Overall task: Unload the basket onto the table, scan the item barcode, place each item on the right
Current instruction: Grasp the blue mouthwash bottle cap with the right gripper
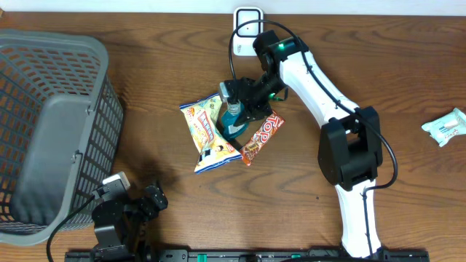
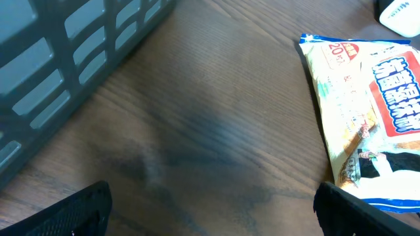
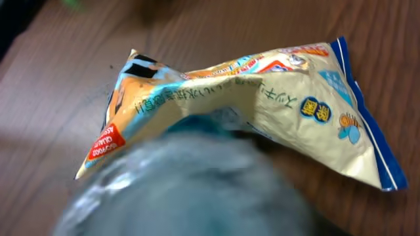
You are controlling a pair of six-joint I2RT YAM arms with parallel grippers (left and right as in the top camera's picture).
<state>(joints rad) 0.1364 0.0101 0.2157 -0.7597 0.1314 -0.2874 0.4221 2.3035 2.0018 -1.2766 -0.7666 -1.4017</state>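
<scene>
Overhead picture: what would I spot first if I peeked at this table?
First you'd spot the white robot arm stretched out to the table's middle, its tool right at a teal item against a yellow snack bag, with a red candy bar beside them. Next comes the big gray basket on the left.

A grey basket (image 1: 44, 124) is set on the wooden table's (image 1: 160, 73) left side. A yellow snack bag (image 1: 207, 138) and red bar wrapper (image 1: 263, 135) are laid mid-table, a white packet (image 1: 445, 127) at the right edge.
</scene>
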